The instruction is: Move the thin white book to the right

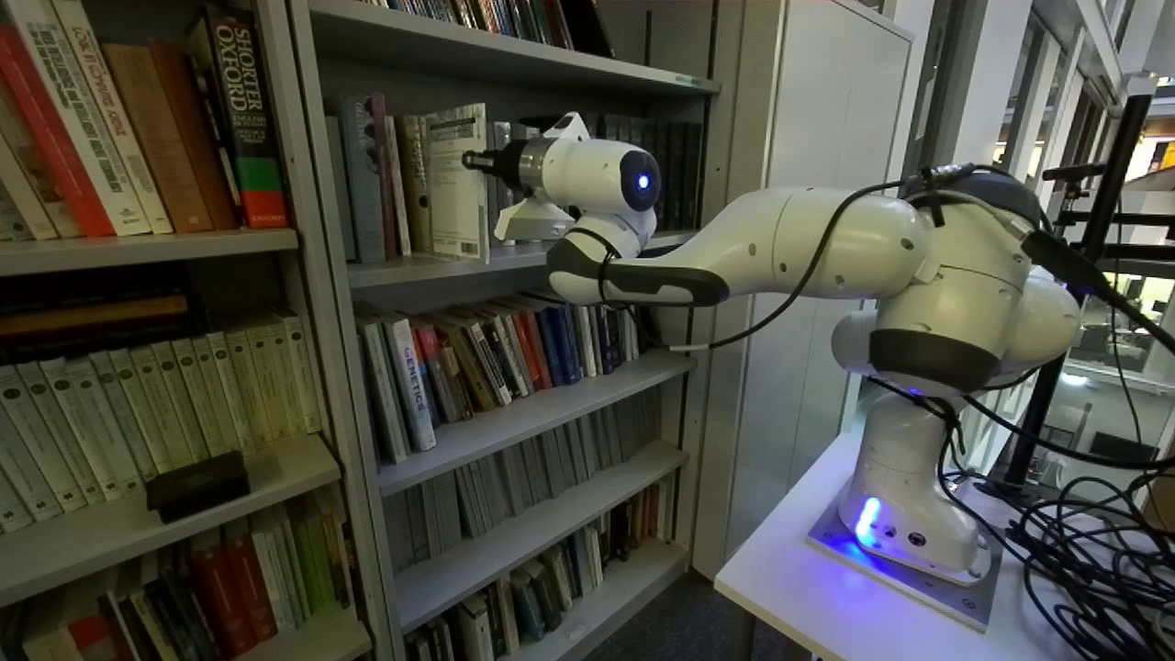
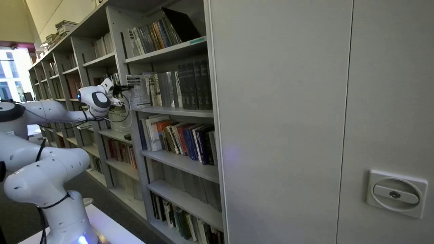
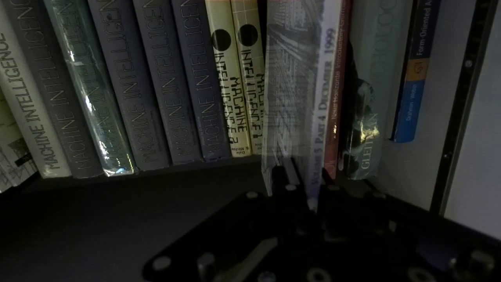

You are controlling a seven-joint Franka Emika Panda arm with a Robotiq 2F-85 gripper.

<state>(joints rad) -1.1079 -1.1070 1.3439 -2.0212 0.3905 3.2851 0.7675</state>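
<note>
Have gripper (image 3: 307,188) clamped on thin white book (image 1: 457,197), one finger (image 3: 280,180) each side of spine (image 3: 322,117) per wrist view. Find book nr left end of shelf (image 1: 395,275) in both exterior views, approx upright, sticking out past neighbours (image 1: 415,174) to front edge. Can't tell if touching shelf or just clear. Can't split fingers in both exterior views; can barely make out linkage (image 3: 207,227) in wrist view, v. dark. Lose mid-shelf vols (image 2: 166,88) behind arm (image 1: 587,174) in an exterior view. Get Machine Intelligence set (image 3: 150,86) chopped by top edge of wrist view.

Same shelf: see black vols (image 2: 194,84) at right end. One down: see Genetics book (image 1: 410,386) nr left end. Next bay (image 1: 147,252): see Shorter Oxford (image 1: 246,119) at shelf's right end.

Read "Volume 5 Part 4 December 1999" on spine in wrist view only. Get barcode (image 1: 470,249) on cover (image 1: 454,138), plus cable heap (image 1: 1083,542) on table (image 1: 776,555), in an exterior view; get lock (image 2: 395,195) on grey panel (image 2: 390,101) in an exterior view.
</note>
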